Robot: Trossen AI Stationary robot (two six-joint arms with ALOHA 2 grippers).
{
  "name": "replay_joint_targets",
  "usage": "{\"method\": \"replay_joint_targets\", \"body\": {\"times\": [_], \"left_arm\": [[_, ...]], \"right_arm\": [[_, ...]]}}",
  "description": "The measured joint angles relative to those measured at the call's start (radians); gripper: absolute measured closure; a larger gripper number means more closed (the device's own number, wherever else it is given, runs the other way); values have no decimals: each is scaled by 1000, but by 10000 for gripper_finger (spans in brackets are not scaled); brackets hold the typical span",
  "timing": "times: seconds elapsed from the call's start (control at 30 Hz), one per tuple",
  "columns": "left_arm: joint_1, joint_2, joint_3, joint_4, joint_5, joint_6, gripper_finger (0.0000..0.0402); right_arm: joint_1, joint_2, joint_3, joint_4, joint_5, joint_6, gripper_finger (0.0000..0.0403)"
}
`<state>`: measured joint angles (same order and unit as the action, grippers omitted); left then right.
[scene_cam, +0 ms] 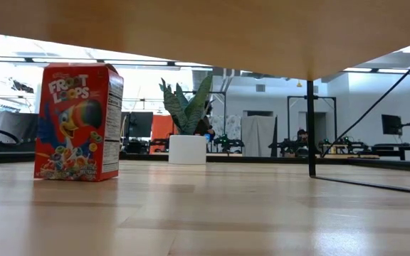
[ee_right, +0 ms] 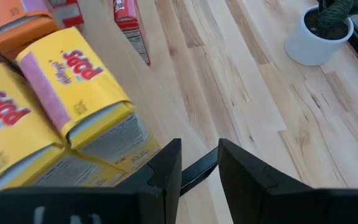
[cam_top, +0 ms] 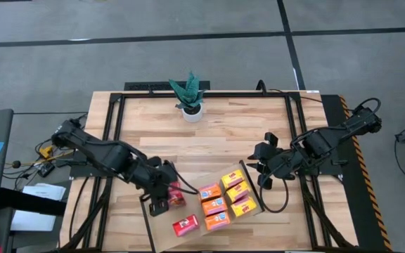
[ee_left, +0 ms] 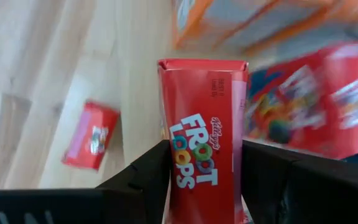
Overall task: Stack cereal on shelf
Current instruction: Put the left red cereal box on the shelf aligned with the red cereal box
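Stacking judged partly done | red cereal box [ee_left: 207,140] is clamped in left gripper [ee_left: 204,174] at 7 o'clock of shelf [cam_top: 188,183] | seven boxes [cam_top: 225,199] are laid on shelf at 5 o'clock | right gripper [ee_right: 199,163] is held slightly apart, empty, at 3 o'clock | one box [scene_cam: 77,122] is left standing on table [scene_cam: 205,213].

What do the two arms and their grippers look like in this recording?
Both arms are dark, nearly black, built of chunky jointed segments. The left arm and right arm each trail black cables, the right one looping beside its elbow. The left gripper and right gripper have two flat, matte black, blocky fingers. No markings are legible.
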<state>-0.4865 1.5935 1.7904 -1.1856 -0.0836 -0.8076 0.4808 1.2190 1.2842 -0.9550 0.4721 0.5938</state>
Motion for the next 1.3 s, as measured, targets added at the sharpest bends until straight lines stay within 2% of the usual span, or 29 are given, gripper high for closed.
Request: {"method": "replay_joint_targets", "body": {"times": [0.1,0.27,0.73,0.93,1.17,1.3], "left_arm": [[0,-4,42,8,-34,4,251],[-4,-3,73,51,-7,54,251],[3,-3,72,106,-8,20,251],[1,-3,72,104,24,93,251],[-17,-3,72,102,-22,90,252],[-28,-3,72,90,-35,75,265]], "right_arm": [[0,0,0,1,0,0,274],[0,0,0,1,0,0,274],[0,0,0,0,0,0,274],[0,0,0,-1,0,-4,274],[0,0,0,-1,0,-19,274],[0,0,0,-1,0,-20,274]]}}
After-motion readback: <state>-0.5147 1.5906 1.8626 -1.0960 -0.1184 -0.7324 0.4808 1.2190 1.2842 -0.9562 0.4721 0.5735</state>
